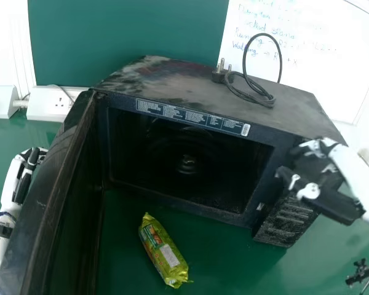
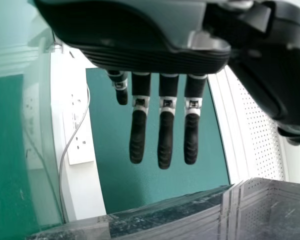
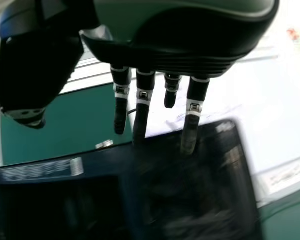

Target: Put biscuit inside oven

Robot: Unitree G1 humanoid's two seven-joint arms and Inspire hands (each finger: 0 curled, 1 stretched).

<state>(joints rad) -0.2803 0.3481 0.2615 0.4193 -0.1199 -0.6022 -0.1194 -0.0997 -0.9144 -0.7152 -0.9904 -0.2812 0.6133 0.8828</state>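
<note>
Black oven [image 1: 154, 80] on green table [image 1: 224, 267], door [image 1: 52, 190] open. Left hand [image 1: 26, 175] outside door, fingers extended; right hand [image 1: 323, 200] by oven's front right corner, fingers extended, contact can't tell. Biscuit pack [image 1: 163, 249] on table before oven's lower front edge. Small hub [image 1: 186, 165] inside oven.

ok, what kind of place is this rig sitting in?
Probably a lab or workshop room, not a kitchen: a whiteboard with handwriting stands behind the oven, a socket strip runs along the back, and the oven looks dusty and worn.
</note>
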